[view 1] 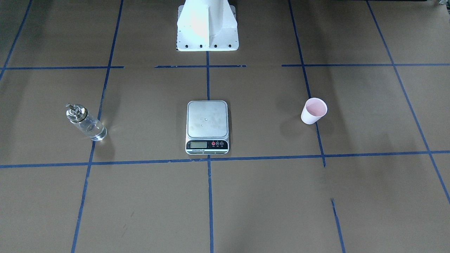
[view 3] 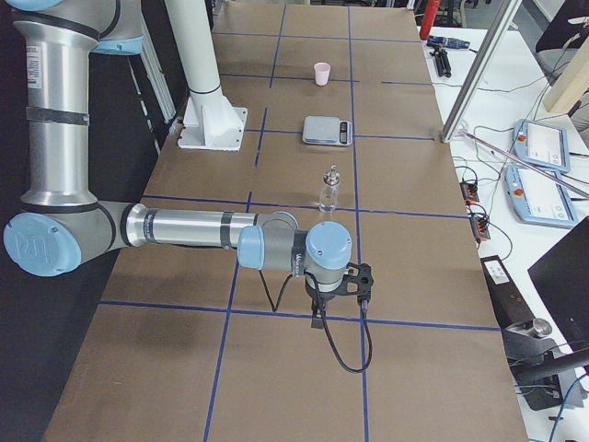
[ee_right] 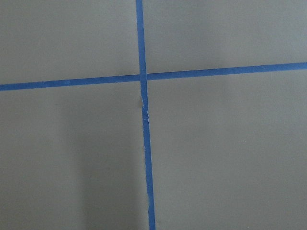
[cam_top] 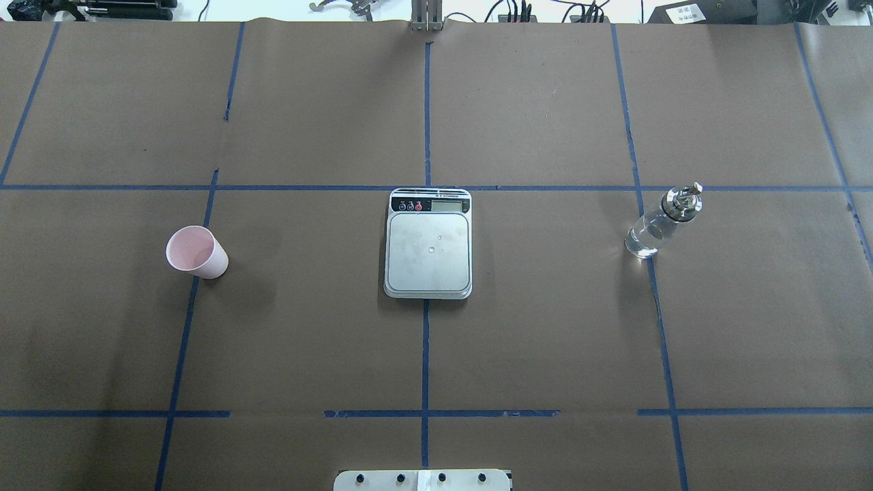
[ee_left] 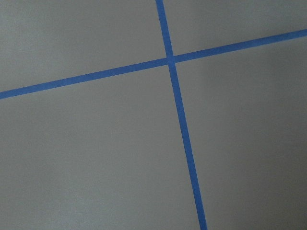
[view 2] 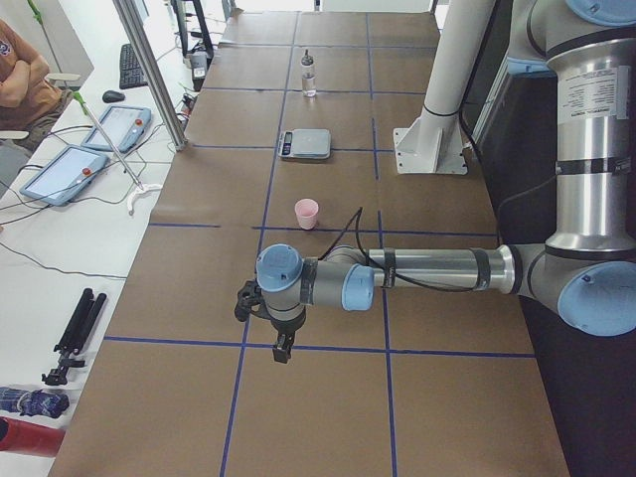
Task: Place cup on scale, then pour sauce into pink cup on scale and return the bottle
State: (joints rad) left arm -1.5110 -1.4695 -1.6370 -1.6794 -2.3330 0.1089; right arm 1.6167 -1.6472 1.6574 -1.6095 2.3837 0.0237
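The left gripper [view 2: 282, 350] hangs near the tabletop's [cam_top: 545, 341] left edge, its grip impossible to tell, then the cup [cam_top: 197, 251] stands upright, the scale [cam_top: 428, 244] lies mid-table, the bottle [cam_top: 661, 223] stands rightward, and the right gripper [view 3: 317, 319] hangs near the right edge, likewise unreadable.

Brown-papered counter [cam_top: 545, 327], gridded with blue tape [cam_top: 425, 354]. At centre, scale [cam_top: 428, 252]; on the robot's left, cup [cam_top: 198, 252] upright; on its right, bottle [cam_top: 658, 228] standing. All well apart.
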